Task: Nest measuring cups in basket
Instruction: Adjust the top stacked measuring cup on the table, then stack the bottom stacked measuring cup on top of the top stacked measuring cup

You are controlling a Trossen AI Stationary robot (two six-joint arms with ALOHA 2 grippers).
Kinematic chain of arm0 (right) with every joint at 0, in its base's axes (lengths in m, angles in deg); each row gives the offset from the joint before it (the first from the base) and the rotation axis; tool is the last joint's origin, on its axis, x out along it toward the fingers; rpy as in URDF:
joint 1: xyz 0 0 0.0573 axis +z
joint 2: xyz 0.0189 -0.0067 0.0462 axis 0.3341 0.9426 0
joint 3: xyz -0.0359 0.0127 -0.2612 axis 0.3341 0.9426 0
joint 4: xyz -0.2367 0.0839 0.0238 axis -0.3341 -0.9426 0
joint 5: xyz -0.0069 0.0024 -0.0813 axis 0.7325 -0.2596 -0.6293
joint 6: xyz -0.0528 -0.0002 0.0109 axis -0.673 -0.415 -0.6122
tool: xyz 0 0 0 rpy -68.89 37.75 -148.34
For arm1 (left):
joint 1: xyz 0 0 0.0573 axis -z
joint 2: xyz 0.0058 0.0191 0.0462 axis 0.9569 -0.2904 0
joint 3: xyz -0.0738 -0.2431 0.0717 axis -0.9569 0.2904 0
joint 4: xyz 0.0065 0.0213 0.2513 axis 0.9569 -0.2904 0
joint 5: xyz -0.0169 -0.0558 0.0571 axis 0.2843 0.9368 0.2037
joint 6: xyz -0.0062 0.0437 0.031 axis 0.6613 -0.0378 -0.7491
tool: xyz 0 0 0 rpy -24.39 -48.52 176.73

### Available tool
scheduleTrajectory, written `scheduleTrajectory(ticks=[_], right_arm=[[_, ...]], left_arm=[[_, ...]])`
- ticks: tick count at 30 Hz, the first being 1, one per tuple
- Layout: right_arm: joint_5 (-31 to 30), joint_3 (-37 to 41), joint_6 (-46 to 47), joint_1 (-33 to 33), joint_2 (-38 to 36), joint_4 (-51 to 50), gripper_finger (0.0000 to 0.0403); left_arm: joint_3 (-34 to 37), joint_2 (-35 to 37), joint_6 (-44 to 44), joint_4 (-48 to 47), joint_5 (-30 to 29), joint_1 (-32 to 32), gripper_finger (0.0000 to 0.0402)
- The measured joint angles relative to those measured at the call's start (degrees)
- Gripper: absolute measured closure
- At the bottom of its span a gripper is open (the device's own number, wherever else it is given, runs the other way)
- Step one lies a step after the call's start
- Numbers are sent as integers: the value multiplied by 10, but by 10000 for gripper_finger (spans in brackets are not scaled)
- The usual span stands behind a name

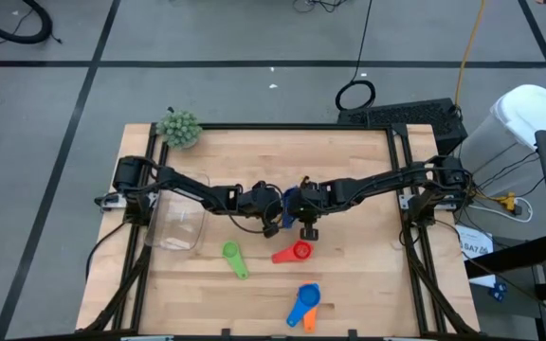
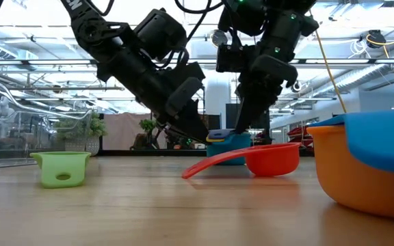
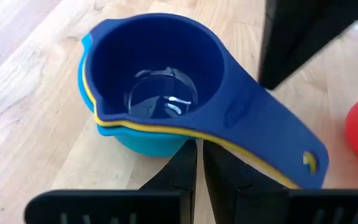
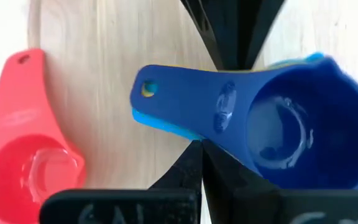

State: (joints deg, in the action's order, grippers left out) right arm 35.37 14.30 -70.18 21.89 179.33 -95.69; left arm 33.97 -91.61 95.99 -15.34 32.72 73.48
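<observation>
A nested stack of measuring cups (image 3: pixel 160 81), dark blue on yellow on light blue, stands on the table's middle (image 1: pixel 292 198). My left gripper (image 3: pixel 199 163) is shut, its tips at one long side of the stack's handle. My right gripper (image 4: pixel 201 158) is shut at the opposite side. Loose on the wood nearer the front lie a red cup (image 1: pixel 297 252), a green cup (image 1: pixel 234 256), and a light blue cup set in an orange one (image 1: pixel 304 305). The clear basket (image 1: pixel 180 225) sits at the left, under my left arm. My left gripper sets its shut fingertips against the stack's handle edge (image 3: pixel 211 142), close to where the handle joins the bowls. The fingers slant down from the table's left. The stack stands upright on the wood. My right gripper sets its shut fingertips against the handle's opposite long edge (image 4: pixel 188 133), about midway along it. It slants steeply down from the table's right, across the handle, so the handle lies between the two grippers' tips.
A fuzzy green ball (image 1: pixel 179 128) sits at the table's far left corner. The red cup (image 2: pixel 265 158) lies just in front of the stack. Bare wood shows to the right of the cups and along the far side.
</observation>
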Motion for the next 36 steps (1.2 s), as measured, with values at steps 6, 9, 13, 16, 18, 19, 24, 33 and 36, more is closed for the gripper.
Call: scheduleTrajectory(ticks=[6,9,13,16,18,19,24,33,36], right_arm=[[14,0,-1,0,0,16,403],[14,0,-3,0,0,9,403],[13,0,-8,0,-2,1,403],[-6,0,-11,0,-19,-9,403],[-35,0,-14,0,-44,-15,403],[-49,0,-15,0,-60,-17,403],[-79,0,-13,0,-138,-36,403],[-7,0,-33,74,-183,-89,398],[0,0,-44,123,-175,-74,381]], left_arm=[[0,0,0,0,0,-3,369],[0,0,0,0,0,-3,369],[0,0,0,-2,0,-3,369],[0,0,-4,-15,0,-3,369],[0,2,-9,-34,0,-3,369],[0,4,-12,-44,0,-3,369],[0,45,-22,-79,0,-3,369],[-1,220,-73,-146,-16,17,369],[-1,275,-89,-168,-28,34,369]])
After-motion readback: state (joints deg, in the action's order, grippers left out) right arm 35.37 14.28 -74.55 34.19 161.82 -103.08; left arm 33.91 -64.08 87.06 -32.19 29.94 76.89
